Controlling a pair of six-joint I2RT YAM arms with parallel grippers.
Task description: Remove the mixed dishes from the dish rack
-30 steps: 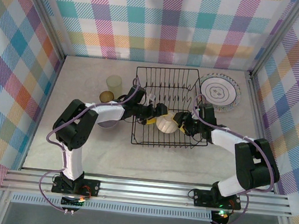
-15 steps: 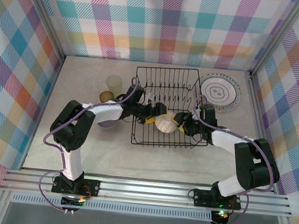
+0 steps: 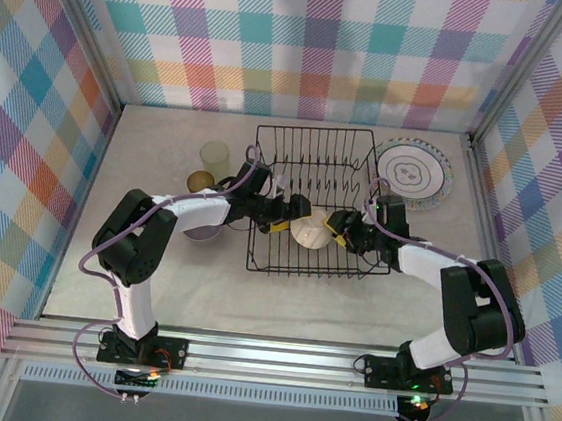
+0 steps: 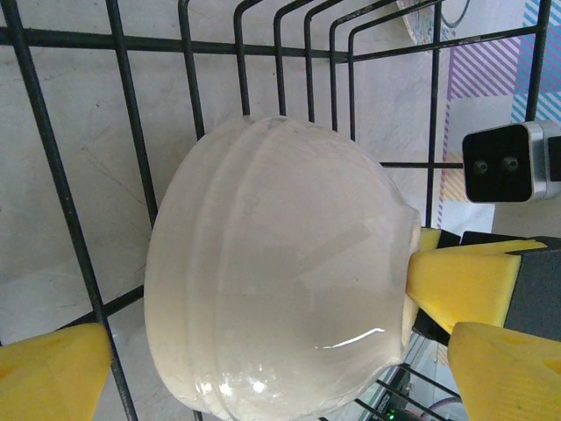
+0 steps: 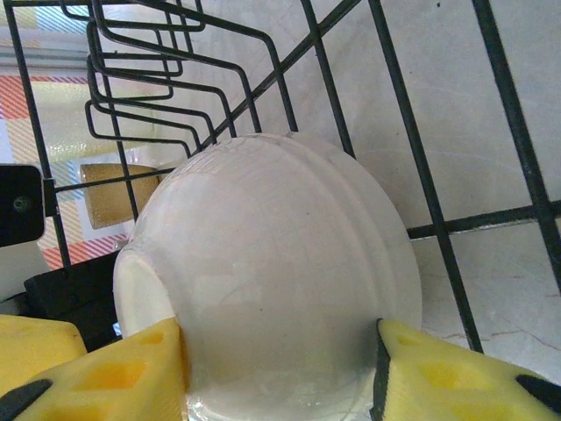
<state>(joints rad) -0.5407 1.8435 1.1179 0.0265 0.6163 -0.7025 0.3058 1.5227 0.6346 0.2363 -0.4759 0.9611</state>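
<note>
The cream bowl (image 3: 311, 234) lies on its side on the floor of the black wire dish rack (image 3: 313, 144). My right gripper (image 3: 335, 227) reaches in from the right. In the right wrist view its yellow pads (image 5: 123, 373) press the bowl (image 5: 272, 272) on both sides. My left gripper (image 3: 288, 218) comes in from the left and stands wide open. Its fingertips (image 4: 53, 373) straddle the bowl (image 4: 280, 281) without touching it. A ringed plate (image 3: 415, 172) lies flat on the table right of the rack.
A pale cup (image 3: 215, 155) and an amber cup (image 3: 201, 180) stand left of the rack, near the left arm's elbow. The rack's upright wire dividers (image 4: 307, 79) rise close behind the bowl. Checked walls enclose the table on three sides.
The right jaws have narrowed onto the bowl, and the gripper has stayed in place. The left gripper has stayed wide open and hardly moved.
</note>
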